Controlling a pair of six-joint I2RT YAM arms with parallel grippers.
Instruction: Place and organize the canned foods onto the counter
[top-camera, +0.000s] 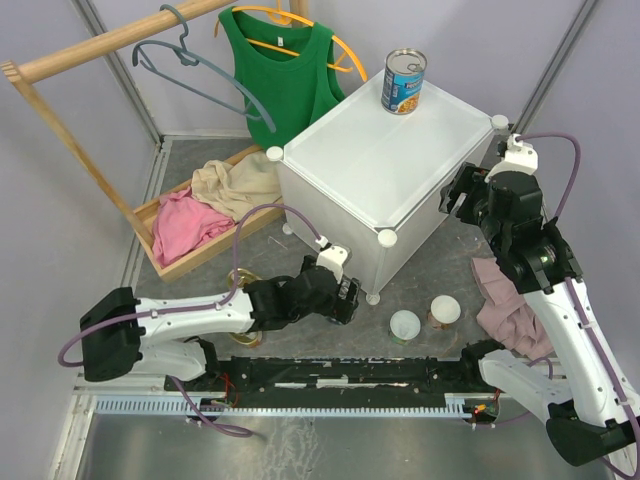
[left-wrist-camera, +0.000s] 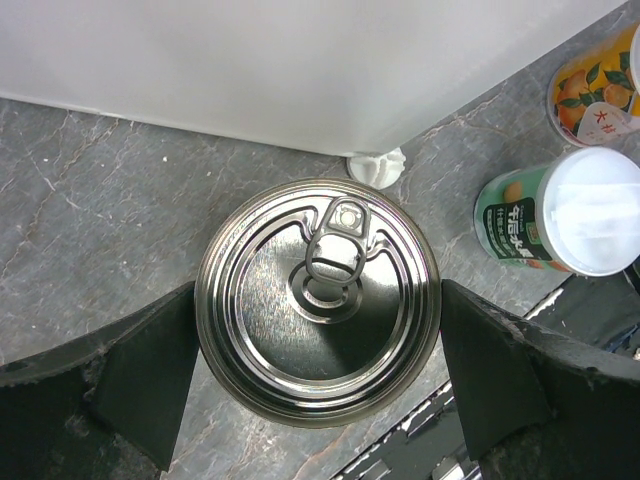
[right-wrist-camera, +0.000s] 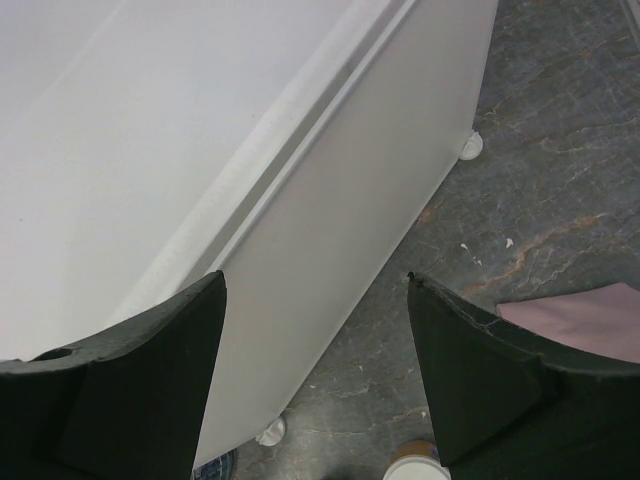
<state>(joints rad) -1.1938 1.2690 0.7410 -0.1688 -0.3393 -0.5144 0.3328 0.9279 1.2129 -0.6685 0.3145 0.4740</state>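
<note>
The jaws of the left gripper (left-wrist-camera: 318, 345) are held wide apart, and an upright steel can (left-wrist-camera: 318, 300) is framed squarely between them, just beside the counter (left-wrist-camera: 300, 60), its long axis pointed up at the wrist. The right gripper (right-wrist-camera: 315, 370) is spread and empty, farther from this can.
</note>
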